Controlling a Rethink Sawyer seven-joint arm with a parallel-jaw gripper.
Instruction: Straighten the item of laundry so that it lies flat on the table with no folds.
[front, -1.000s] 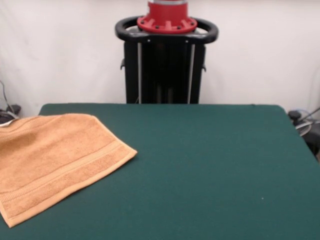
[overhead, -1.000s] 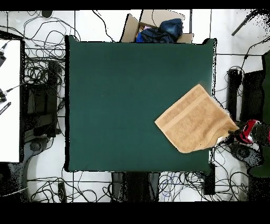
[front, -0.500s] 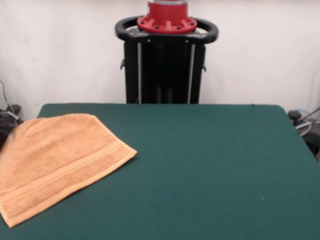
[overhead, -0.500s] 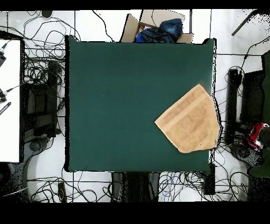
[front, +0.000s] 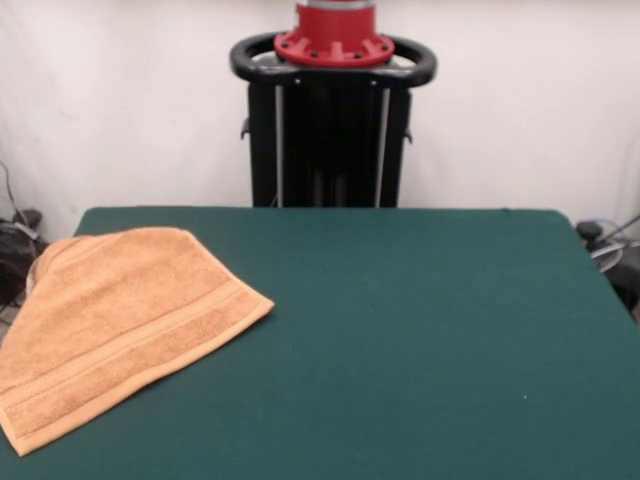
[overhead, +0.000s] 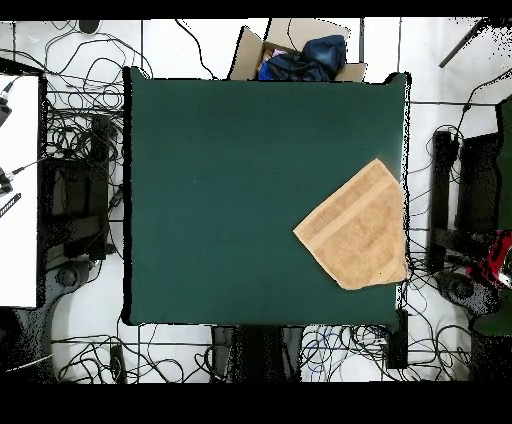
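Beside the table (overhead: 220, 180) edge, towel (overhead: 358, 233) (claw unseen).

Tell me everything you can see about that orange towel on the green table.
The towel is orange-tan terry cloth with woven border bands near one end. It lies turned at an angle on the green table, at one side edge. In the overhead view one corner looks cut off at the table's edge, folded or hanging over; I cannot tell which. Only the table touches it.

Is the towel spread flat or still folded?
Mostly spread: the towel lies at the table edge, one corner cut off there, folded or hanging, cannot tell.
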